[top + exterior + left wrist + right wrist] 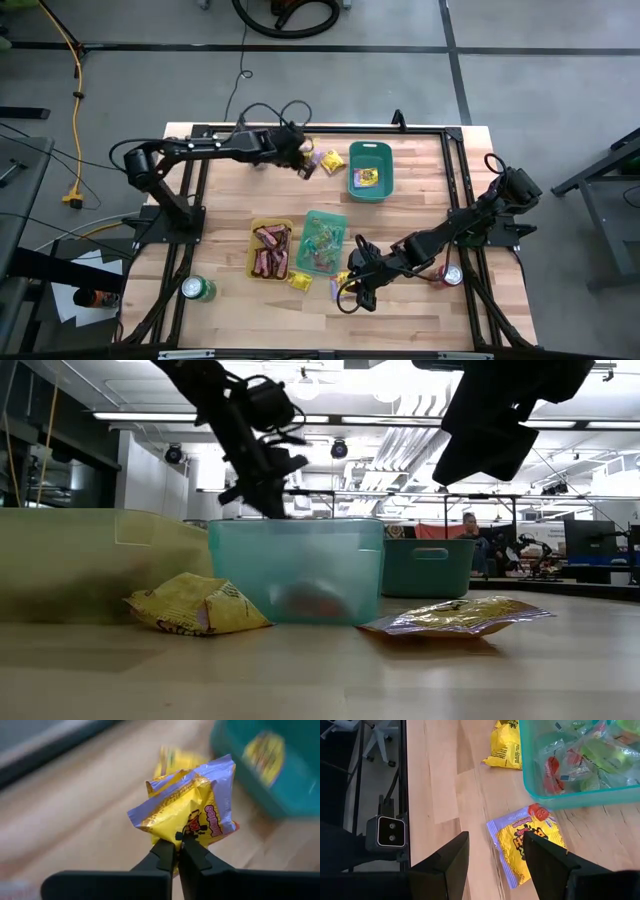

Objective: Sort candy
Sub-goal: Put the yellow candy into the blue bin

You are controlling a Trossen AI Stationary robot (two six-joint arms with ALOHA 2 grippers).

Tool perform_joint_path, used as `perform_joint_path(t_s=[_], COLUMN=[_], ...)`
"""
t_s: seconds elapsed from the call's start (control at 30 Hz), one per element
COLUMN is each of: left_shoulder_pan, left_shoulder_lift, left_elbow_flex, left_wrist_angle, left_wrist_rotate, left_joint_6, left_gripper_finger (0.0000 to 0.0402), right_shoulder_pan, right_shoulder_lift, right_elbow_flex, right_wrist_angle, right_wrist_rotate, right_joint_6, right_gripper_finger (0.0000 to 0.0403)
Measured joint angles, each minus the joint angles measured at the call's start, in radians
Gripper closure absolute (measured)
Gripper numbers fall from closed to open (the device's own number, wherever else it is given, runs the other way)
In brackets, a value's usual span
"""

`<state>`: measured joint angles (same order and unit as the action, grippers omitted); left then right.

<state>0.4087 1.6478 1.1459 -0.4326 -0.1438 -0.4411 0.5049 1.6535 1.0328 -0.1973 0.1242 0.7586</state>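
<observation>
**Left gripper pinches a yellow packet**

The left gripper point(178, 851), at the table's 12 o'clock, is clamped on a crinkled bright yellow candy packet point(192, 807) beside the teal plastic tray point(371, 170). The right gripper point(494, 854), at 5 o'clock, stands open over another flat yellow packet point(527, 845).

Both arms are dark, near-black, built of slim tubular links with bulkier rounded joint housings, and thin black cables loop loosely along them. The left gripper point(178, 851) ends in two flat, matte black fingers that taper to narrow tips from a broad black crossbar. The right gripper point(492, 854) has the same matte black fingers, blunt, wedge-shaped, smooth-faced and unmarked.
</observation>
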Motion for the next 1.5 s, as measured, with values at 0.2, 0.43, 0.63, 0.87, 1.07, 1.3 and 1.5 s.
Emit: perform_joint_path(t_s=[0.2,0.43,0.63,0.87,1.07,1.3,1.5], left_shoulder_pan=[-0.062,-0.081,-0.067,-0.055,-0.055,-0.060,-0.077], left_shoulder_lift=[0.008,0.007,0.006,0.006,0.015,0.072,0.040], left_elbow_flex=[-0.137,-0.245,-0.245,-0.245,-0.245,-0.245,-0.245], left_wrist_angle=[0.001,0.062,0.101,0.124,0.127,0.147,0.169], left_wrist_rotate=[0.001,0.005,0.009,0.011,0.012,0.029,0.005], left_joint_6=[-0.101,-0.183,-0.184,-0.184,-0.185,-0.205,-0.168], left_gripper_finger=[0.0401,0.0398,0.0356,0.0293,0.0271,0.0278,0.0384], right_shoulder_pan=[0.000,0.000,0.000,0.000,-0.001,-0.001,-0.001], right_shoulder_lift=[0.000,0.000,0.000,0.000,0.000,0.000,0.000], right_elbow_flex=[0.000,0.000,0.000,0.000,0.000,0.000,0.000], right_wrist_angle=[0.001,0.011,0.030,0.046,0.045,0.045,0.045], right_wrist_rotate=[0.000,0.000,0.000,0.000,0.000,0.001,0.001], right_joint_6=[0.000,0.000,0.000,0.001,0.000,0.000,0.000], right_gripper_finger=[0.0222,0.0222,0.0222,0.0222,0.0222,0.0222,0.0222])
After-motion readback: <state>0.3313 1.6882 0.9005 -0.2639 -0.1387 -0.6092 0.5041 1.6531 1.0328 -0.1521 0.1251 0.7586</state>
